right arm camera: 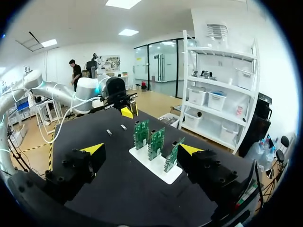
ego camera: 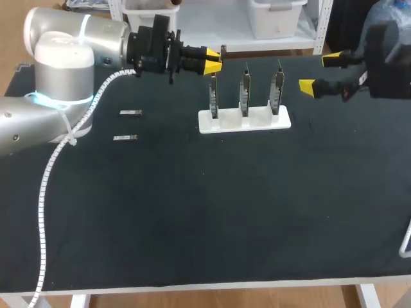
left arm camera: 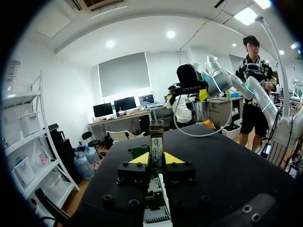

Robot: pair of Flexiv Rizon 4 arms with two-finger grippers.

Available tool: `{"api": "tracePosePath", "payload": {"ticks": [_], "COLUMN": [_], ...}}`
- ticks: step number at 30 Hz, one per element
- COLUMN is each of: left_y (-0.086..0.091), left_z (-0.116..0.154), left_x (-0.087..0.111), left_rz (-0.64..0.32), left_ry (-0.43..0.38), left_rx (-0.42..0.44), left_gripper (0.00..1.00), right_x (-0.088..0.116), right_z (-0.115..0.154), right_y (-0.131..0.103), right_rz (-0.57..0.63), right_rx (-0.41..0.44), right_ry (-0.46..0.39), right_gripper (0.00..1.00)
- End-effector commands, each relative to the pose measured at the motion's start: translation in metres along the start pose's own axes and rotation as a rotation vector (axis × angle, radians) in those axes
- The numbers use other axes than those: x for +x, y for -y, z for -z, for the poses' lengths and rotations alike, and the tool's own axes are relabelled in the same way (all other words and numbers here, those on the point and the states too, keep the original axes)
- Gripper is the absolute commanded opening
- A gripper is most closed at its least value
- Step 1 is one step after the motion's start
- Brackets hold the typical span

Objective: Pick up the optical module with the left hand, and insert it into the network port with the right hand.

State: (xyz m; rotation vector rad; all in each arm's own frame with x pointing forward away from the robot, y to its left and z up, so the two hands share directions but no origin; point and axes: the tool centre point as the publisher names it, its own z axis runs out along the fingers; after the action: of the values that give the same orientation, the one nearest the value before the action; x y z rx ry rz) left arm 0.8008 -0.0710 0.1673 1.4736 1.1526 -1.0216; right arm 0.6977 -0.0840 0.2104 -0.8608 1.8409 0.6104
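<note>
My left gripper (ego camera: pixel 212 61) hangs above the table's far side, just left of the board stand, shut on a small metal optical module (ego camera: pixel 222 51). In the left wrist view the module (left arm camera: pixel 156 138) stands upright between the yellow fingertips (left arm camera: pixel 140 158). A white stand (ego camera: pixel 244 120) holds three upright green circuit boards (ego camera: pixel 244 94) with the network ports. My right gripper (ego camera: pixel 321 72) hovers open to the right of the stand with nothing in it. In the right wrist view the boards (right arm camera: pixel 155 140) lie ahead between its wide-spread fingers, and the left gripper (right arm camera: pixel 126 111) is beyond them.
Two more optical modules (ego camera: pixel 130 113) (ego camera: pixel 125 138) lie flat on the black table at the left, under my left arm. Its white cable (ego camera: pixel 48 173) hangs over the left side. The table's far edge (ego camera: pixel 270 56) runs just behind the stand.
</note>
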Motion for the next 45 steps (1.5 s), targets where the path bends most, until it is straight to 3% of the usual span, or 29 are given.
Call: {"api": "tracePosePath", "payload": {"ticks": [1, 6, 13, 22, 28, 45], "left_y": [-0.002, -0.002, -0.002, -0.002, -0.002, -0.002], "left_z": [-0.001, -0.001, -0.001, -0.001, -0.001, -0.001], "left_x": [0.000, 0.000, 0.000, 0.000, 0.000, 0.000], "left_rz": [0.000, 0.000, 0.000, 0.000, 0.000, 0.000], "left_ry": [-0.001, -0.001, -0.001, -0.001, -0.001, -0.001], "left_rx": [0.005, 0.005, 0.005, 0.005, 0.005, 0.005], "left_gripper": [0.00, 0.00, 0.00, 0.00, 0.00, 0.00], "right_x": [-0.009, -0.037, -0.059, -0.074, -0.080, -0.080], "right_z": [-0.006, -0.029, -0.069, -0.091, -0.098, -0.099], "right_y": [-0.002, -0.021, -0.030, -0.023, -0.027, -0.029], "right_rz": [0.075, 0.252, 0.370, 0.426, 0.392, 0.386], "right_rx": [-0.213, -0.352, -0.473, -0.562, -0.633, -0.634], "right_ry": [0.037, 0.085, 0.120, 0.141, 0.173, 0.173], "right_gripper": [1.00, 1.00, 1.00, 1.00, 1.00, 1.00]}}
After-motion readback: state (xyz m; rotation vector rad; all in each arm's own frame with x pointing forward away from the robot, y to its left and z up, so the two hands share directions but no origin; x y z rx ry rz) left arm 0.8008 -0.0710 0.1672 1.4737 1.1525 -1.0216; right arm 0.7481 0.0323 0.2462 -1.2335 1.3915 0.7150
